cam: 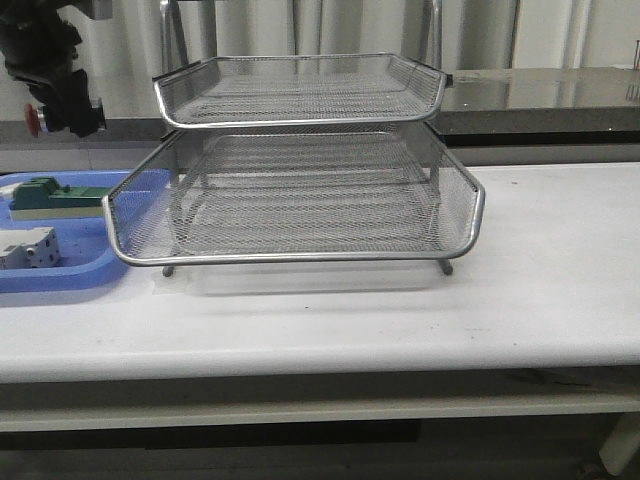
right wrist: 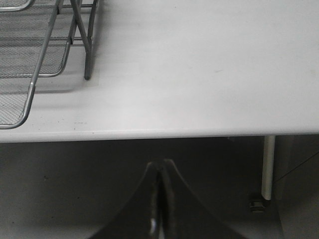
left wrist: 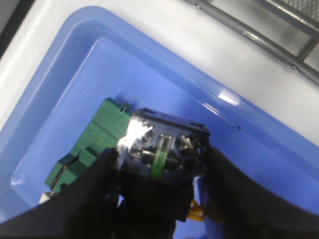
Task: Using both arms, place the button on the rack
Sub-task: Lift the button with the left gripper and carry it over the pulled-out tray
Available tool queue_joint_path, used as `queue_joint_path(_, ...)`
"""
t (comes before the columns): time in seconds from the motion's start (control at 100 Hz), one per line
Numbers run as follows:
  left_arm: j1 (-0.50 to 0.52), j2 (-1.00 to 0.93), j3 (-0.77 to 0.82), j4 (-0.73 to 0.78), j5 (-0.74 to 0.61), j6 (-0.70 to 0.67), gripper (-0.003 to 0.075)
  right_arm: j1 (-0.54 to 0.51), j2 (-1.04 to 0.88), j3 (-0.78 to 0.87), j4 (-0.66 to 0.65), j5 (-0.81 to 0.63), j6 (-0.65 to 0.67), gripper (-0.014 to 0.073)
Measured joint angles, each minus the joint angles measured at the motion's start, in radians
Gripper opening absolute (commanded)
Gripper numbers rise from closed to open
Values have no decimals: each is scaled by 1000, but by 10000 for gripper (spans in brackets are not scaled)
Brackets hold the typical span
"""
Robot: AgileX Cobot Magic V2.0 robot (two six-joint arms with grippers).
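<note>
while the rack (cam: 300,170) stands mid-worktop (cam: 540,280), the left gripper (left wrist: 159,199) hangs above the blue tray (left wrist: 65,89) at the left edge, jaws clamped on the button (left wrist: 162,149); right gripper (right wrist: 158,199) jaws together beyond the front edge.

The button (left wrist: 162,149) sat clamped between the left gripper's (left wrist: 159,172) two black fingers (left wrist: 89,189), its translucent rear block, with a green strip and metal contacts, facing away from the wrist. In the front view its red head (cam: 33,119) showed at the gripper's left side, held high above the table. The rack (cam: 300,170), silver wire mesh with chrome rims and thin legs, stood on the white table to the right of that gripper, well apart. Its mesh corner (right wrist: 30,55) lay well ahead of the closed right gripper (right wrist: 160,172).
</note>
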State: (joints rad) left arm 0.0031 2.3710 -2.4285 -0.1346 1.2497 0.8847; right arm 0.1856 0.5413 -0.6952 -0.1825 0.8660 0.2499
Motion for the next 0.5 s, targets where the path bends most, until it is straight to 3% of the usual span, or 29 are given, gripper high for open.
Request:
queue_joint_path(0.27, 9, -124, 28, 18, 4, -92, 85, 0, 0, 0, 0, 0, 0, -71)
queue_joint_path(0.5, 9, -301, 198, 18, 6, -112, 85, 0, 0, 0, 0, 0, 0, -71)
